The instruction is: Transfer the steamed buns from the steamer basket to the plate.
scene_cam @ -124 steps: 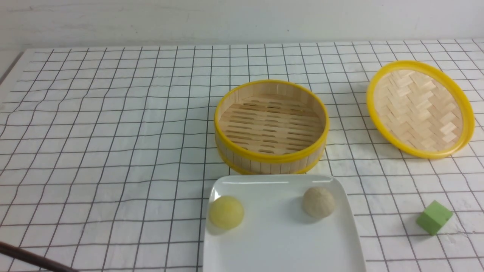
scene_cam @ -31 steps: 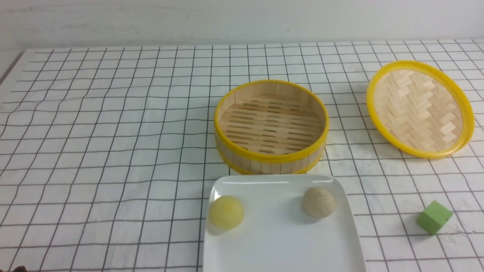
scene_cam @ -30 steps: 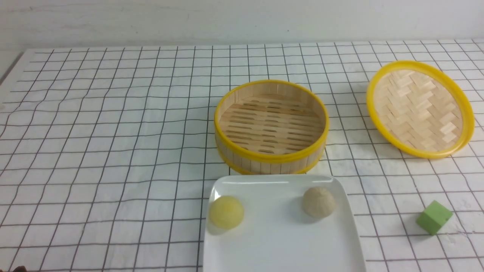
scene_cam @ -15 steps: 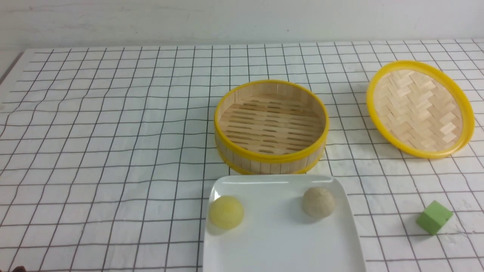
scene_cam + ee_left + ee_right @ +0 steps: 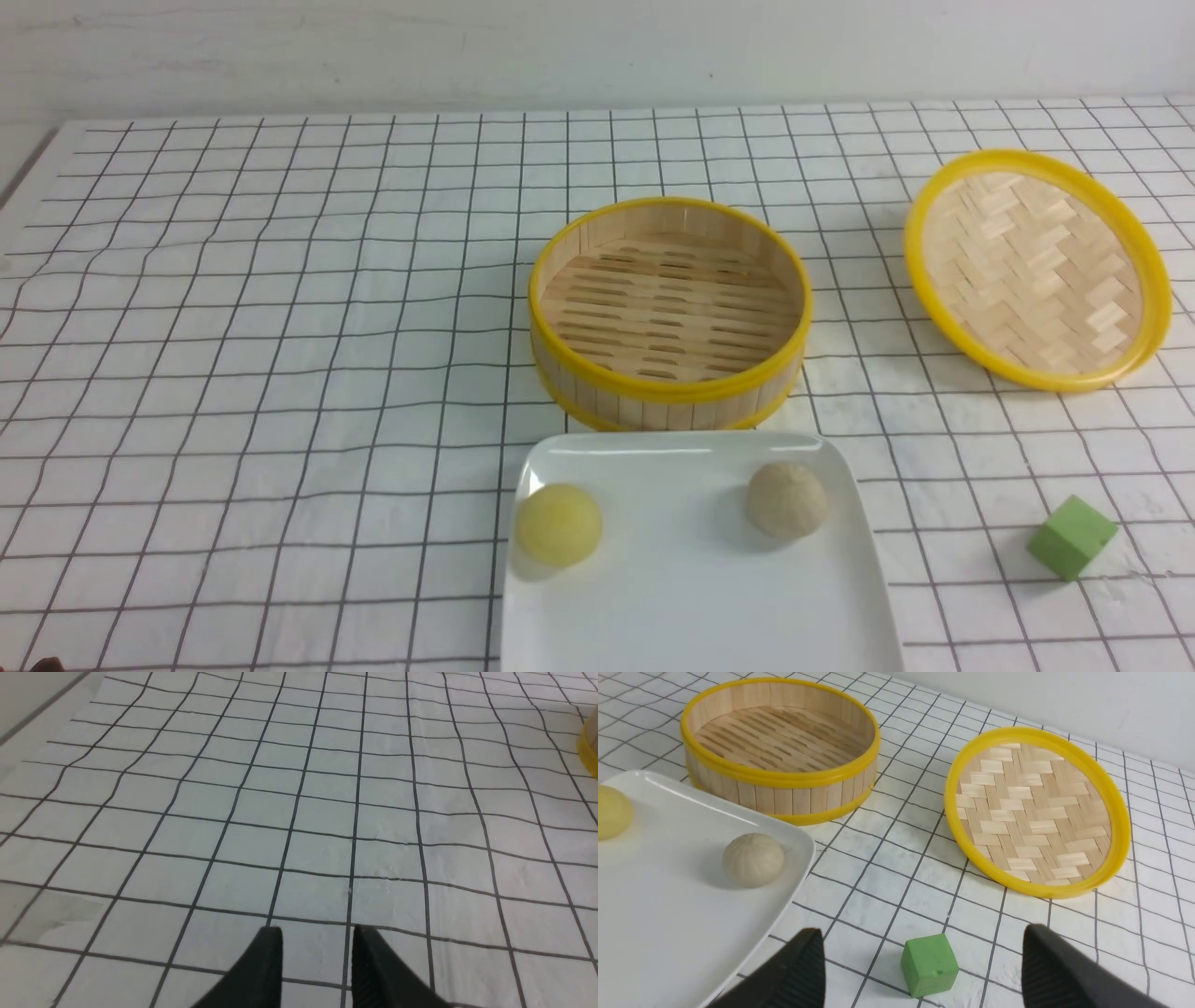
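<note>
The steamer basket (image 5: 668, 391) stands mid-table with nothing in it. Both steamed buns lie on the white plate (image 5: 691, 597) just in front of it: the pale yellow bun (image 5: 558, 525) at the plate's left edge, the beige bun (image 5: 787, 499) toward its right. Neither gripper shows in the front view. My left gripper (image 5: 317, 929) hangs over bare cloth far left of the basket, its jaws a narrow gap apart and empty. My right gripper (image 5: 923, 933) is wide open and empty, with the green cube (image 5: 929, 963) on the cloth below and ahead of its fingers and the plate (image 5: 668, 914) and beige bun (image 5: 753, 859) beside it.
The woven lid (image 5: 1036, 266) lies tilted at the back right. The green cube (image 5: 1072, 537) sits on the cloth right of the plate. A checked cloth covers the table. A wall runs along the far edge.
The dark bar at the front view's bottom left corner four seconds ago has withdrawn out of view. Nothing has moved in the last second.
</note>
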{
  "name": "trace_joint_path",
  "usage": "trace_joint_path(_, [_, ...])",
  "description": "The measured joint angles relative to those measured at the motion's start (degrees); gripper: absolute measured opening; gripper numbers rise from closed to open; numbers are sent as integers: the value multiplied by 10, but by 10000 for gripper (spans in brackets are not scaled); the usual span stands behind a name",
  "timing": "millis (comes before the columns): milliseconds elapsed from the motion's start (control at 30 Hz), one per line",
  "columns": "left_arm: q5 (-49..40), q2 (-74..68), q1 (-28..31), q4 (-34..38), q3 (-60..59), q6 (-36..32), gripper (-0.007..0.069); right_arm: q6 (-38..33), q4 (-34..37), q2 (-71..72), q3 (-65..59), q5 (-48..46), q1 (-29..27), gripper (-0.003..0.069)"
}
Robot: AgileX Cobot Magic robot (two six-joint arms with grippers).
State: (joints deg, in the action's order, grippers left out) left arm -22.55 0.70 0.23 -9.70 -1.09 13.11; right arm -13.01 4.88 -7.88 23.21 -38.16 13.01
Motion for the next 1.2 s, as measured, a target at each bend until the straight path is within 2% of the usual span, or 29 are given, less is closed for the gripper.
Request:
trace_joint_path(167, [0, 0, 0, -1, 0, 0, 241, 5, 0, 0, -1, 5, 0, 547])
trace_joint_path(333, [0, 0, 0, -1, 0, 0, 241, 59, 37, 0, -51, 63, 0, 547])
trace_joint_path(600, [0, 0, 0, -1, 0, 0, 241, 73, -2, 0, -173, 101, 0, 547])
trace_joint_path(833, [0, 0, 0, -1, 0, 0, 241, 74, -27, 0, -211, 128, 0, 547])
trace_joint_path(1200, [-1, 0, 0, -2, 0, 0, 241, 75, -29, 0, -246, 170, 0, 547])
